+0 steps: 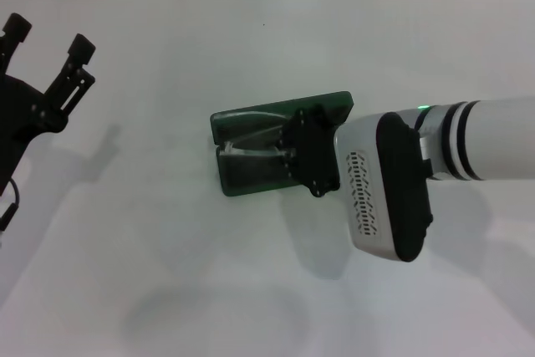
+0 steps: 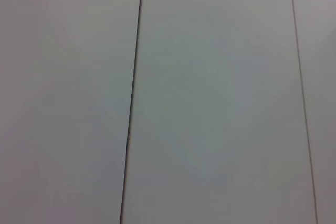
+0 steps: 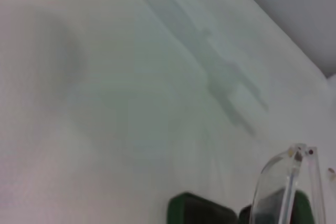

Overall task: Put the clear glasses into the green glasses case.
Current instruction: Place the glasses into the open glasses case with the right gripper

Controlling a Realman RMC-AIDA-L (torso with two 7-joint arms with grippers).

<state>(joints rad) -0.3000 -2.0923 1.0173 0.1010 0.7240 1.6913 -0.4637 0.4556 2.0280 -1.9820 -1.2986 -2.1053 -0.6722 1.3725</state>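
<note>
**Right gripper over open case, glasses at the case**

The case [image 1: 251, 152] lies open on the white table [image 1: 167, 273], near the middle of the head view, lid folded back on the far side. The right gripper [image 1: 294, 152] reaches in from the right and sits over the case's right half, hiding that part. Its fingers are nearly closed, and they grip the glasses.

The glasses [image 1: 242, 146] show in the head view as a pale glint in the case's left part. In the right wrist view, the clear frame [image 3: 286, 182] stands up close to the camera, with the green case edge [image 3: 199, 211] below it. The glasses do not rest fully inside.

The left gripper [image 1: 46, 48] is parked well apart at the far left, fingers spread wide, nothing between them.
</note>
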